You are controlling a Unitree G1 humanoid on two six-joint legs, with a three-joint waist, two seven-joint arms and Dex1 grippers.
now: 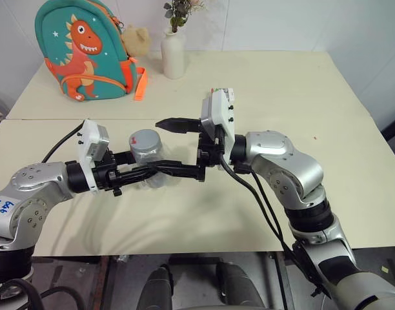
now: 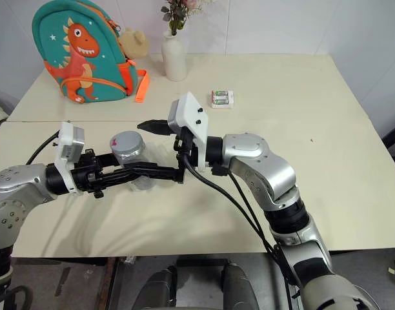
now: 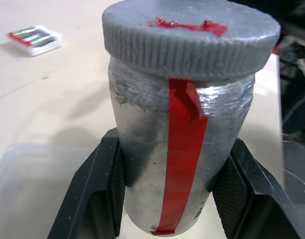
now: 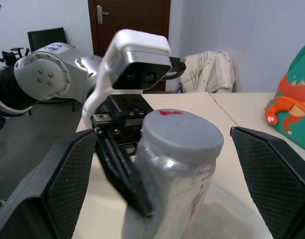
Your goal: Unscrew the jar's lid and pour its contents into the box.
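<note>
Cream matte table [image 1: 352, 129] below, smooth, just a shallow box to catch a dropped jar. Left hand [image 3: 165, 199] clamps the small silvery, crinkly-wrapped cylindrical jar [image 3: 177, 149] by its body, held up over the shallow clear plastic box [image 3: 28, 184]. Right hand [image 4: 157, 174] gapes wide either side of the ridged grey screw lid [image 4: 180, 134], holding nothing. Risk, I'd say: twisting that ribbed cap could spin the slick jar in the pads.
</note>
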